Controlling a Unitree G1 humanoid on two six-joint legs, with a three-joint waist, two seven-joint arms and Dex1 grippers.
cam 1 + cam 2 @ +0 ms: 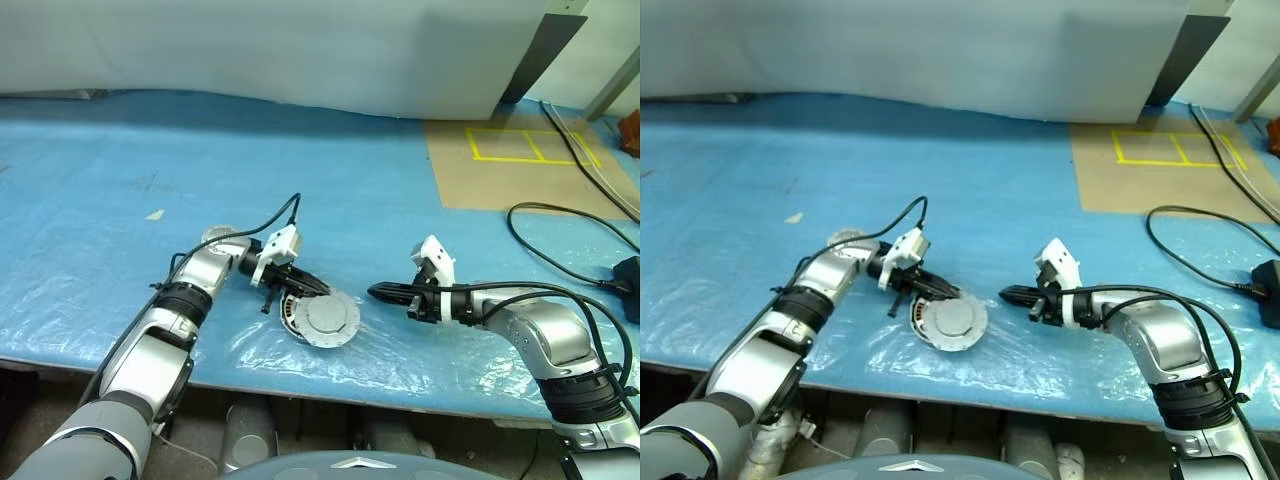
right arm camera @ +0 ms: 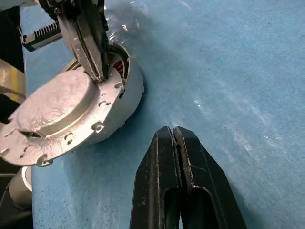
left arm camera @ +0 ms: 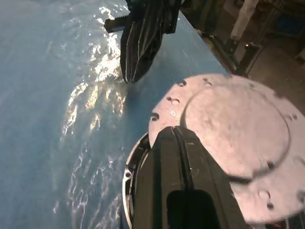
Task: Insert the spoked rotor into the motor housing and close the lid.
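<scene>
Two tools are pressed shut, we see: left tool tips touch the lid, which sits askew on the motor housing; right tool hovers just beside, over the blue tabletop.

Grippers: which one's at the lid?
The left gripper: its shut tips rest at the lid's rim. The right gripper sits apart on the blue sheet.

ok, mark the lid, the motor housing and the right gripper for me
lid (image 1: 331, 319), left eye view, middle of its flat top face
motor housing (image 2: 131, 93), right wrist view, grey side wall under the lid
right gripper (image 1: 372, 291), left eye view, tip of the shut black fingers
</scene>
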